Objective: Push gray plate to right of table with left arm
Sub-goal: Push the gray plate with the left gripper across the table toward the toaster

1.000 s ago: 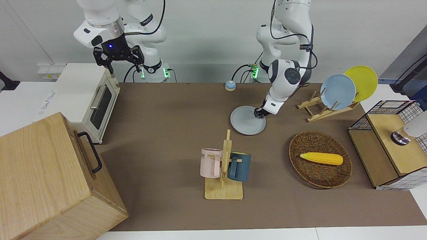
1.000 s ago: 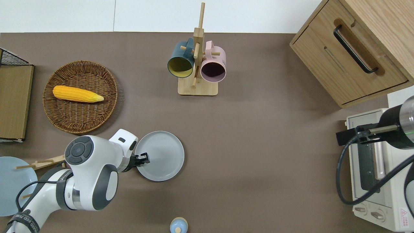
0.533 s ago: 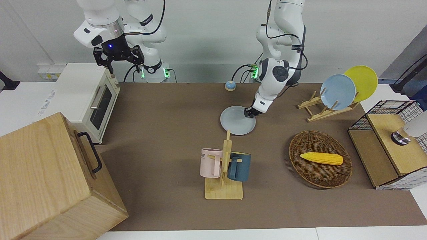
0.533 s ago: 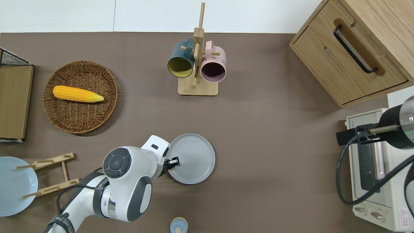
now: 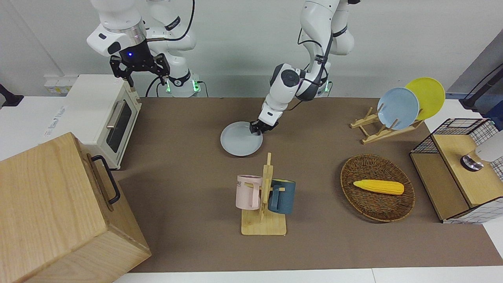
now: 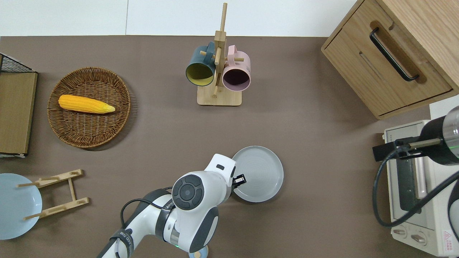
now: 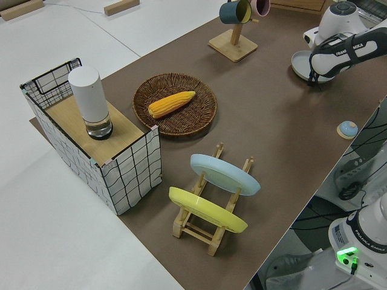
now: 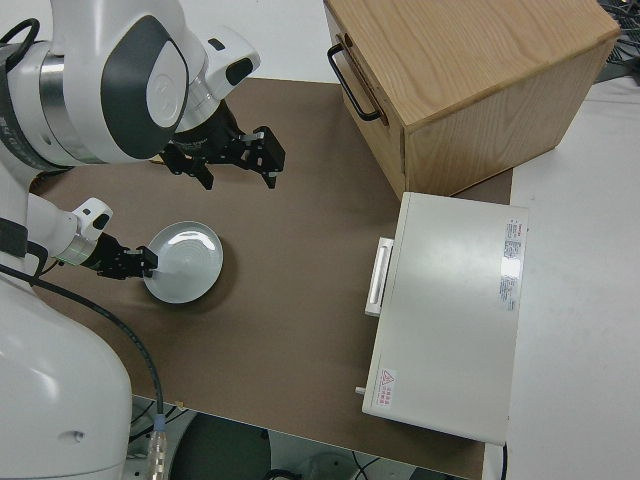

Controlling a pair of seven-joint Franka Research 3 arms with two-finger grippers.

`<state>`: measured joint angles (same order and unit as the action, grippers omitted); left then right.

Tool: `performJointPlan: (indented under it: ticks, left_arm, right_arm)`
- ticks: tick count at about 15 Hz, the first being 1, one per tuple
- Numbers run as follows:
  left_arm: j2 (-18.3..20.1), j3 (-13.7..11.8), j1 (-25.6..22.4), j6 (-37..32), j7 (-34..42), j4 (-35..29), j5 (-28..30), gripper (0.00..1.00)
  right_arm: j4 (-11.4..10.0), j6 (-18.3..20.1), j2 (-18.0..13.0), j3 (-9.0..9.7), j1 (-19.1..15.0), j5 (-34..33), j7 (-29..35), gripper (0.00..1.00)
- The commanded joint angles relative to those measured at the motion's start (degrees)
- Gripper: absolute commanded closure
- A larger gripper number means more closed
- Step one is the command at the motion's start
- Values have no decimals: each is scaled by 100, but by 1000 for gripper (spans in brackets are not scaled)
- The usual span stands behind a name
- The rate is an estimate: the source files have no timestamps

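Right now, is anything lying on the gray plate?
Only the left gripper is at the gray plate, over its rim toward the left arm's end. The rest of its face shows bare; the patch under the gripper is hidden.

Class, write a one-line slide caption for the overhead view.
Left gripper on the gray plate on the table, nearer the robots than the mug rack.
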<state>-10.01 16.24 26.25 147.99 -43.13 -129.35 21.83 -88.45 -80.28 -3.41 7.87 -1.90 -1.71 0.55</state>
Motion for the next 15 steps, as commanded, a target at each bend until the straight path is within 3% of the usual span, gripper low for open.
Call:
performJointPlan:
  ticks: [1, 4, 9, 10, 11, 12, 13, 15]
  left_arm:
    - [-457, -33, 336, 221, -450, 514, 32, 1000]
    - [-782, -42, 582, 484, -670, 726, 6, 1000]
    - [-976, -42, 758, 635, -811, 815, -3, 1000]
    - [-977, -50, 794, 635, -829, 815, -3, 907]
    - [-977, -51, 803, 635, -829, 832, -20, 701]
    - [-977, -51, 803, 626, -872, 850, -55, 328]
    - [-977, -51, 803, 626, -908, 850, -143, 22]
    - [-968, -51, 803, 608, -1100, 850, -397, 7]
  right_arm:
    - [3, 83, -55, 109, -135, -48, -46, 5]
    - [3, 83, -55, 109, -135, -48, -46, 5]
    - [3, 83, -55, 109, -135, -48, -46, 5]
    - [3, 83, -55, 109, -135, -48, -46, 5]
    - [3, 83, -55, 109, -135, -48, -46, 5]
    - [3, 83, -55, 109, -135, -57, -46, 5]
    - [3, 83, -55, 109, -135, -48, -46, 5]
    - [3, 83, -55, 109, -135, -48, -46, 5]
